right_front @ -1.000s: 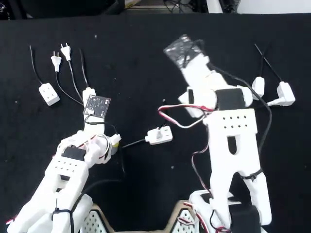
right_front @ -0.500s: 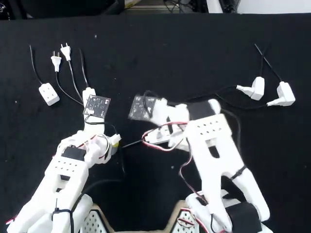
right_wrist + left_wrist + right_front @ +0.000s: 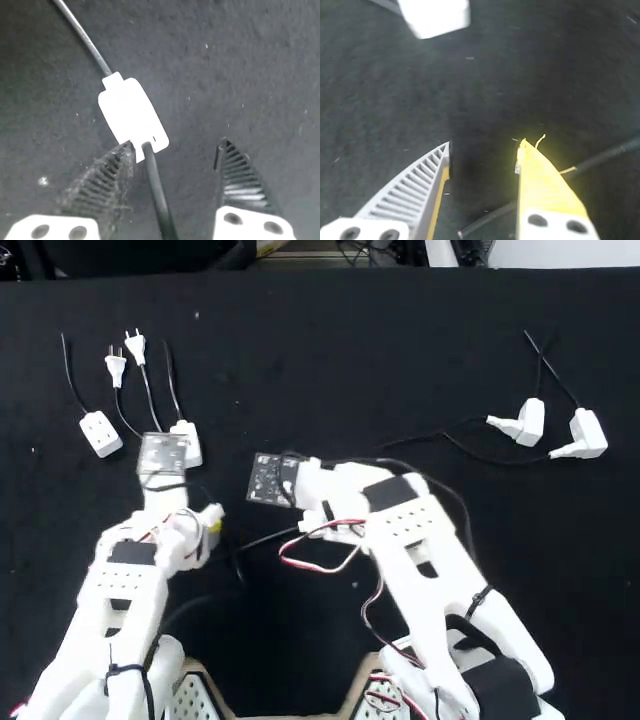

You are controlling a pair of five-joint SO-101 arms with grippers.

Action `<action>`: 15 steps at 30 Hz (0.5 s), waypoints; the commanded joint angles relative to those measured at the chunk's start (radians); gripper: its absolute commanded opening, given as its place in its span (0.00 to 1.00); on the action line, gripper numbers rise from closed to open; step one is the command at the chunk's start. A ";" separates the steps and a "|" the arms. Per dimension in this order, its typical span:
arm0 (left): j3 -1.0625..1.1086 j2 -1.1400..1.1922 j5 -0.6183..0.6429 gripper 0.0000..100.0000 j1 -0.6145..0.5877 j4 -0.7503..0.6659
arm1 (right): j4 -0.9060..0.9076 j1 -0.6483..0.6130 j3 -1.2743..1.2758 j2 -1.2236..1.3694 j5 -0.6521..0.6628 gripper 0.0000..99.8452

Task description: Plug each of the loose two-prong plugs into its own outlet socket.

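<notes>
Ok, my right gripper (image 3: 175, 145) is spread over the white socket (image 3: 131, 117) mid-table; my left gripper (image 3: 485, 145) is spread above the table (image 3: 545, 75).

L gripper (image 3: 485, 145) hangs over the black table (image 3: 385, 85) w/ fingers apart and nothing betw. them. One finger is grey, ribbed, w/ a yellow edge; the other is yellow. A thin black cable (image 3: 605, 154) lies on the table and passes behind the yellow finger. Farther off is a white block (image 3: 435, 15), probably a socket, cut by the view's edge.
</notes>
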 commanded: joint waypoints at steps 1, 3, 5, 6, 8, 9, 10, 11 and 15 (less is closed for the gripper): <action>-0.054 -0.023 0.049 0.22 -0.036 -0.015 | -0.021 -0.021 -0.004 0.031 0.037 0.25; -0.053 -0.023 0.049 0.22 -0.036 -0.015 | -0.018 -0.023 -0.005 0.074 0.054 0.28; -0.053 -0.023 0.049 0.22 -0.036 -0.015 | -0.018 -0.023 -0.005 0.120 0.064 0.31; -0.053 -0.023 0.049 0.22 -0.036 -0.015 | -0.018 -0.020 -0.005 0.137 0.071 0.32; -0.053 -0.023 0.049 0.22 -0.036 -0.015 | -0.018 -0.018 -0.019 0.168 0.075 0.33; -0.053 -0.023 0.049 0.22 -0.036 -0.015 | -0.018 -0.018 -0.028 0.180 0.075 0.33; -0.053 -0.023 0.049 0.22 -0.036 -0.015 | -0.018 -0.018 -0.038 0.189 0.075 0.33; -0.053 -0.023 0.049 0.22 -0.036 -0.015 | -0.018 -0.020 -0.047 0.197 0.075 0.33; -0.053 -0.023 0.049 0.22 -0.036 -0.015 | -0.018 -0.046 -0.062 0.216 0.077 0.33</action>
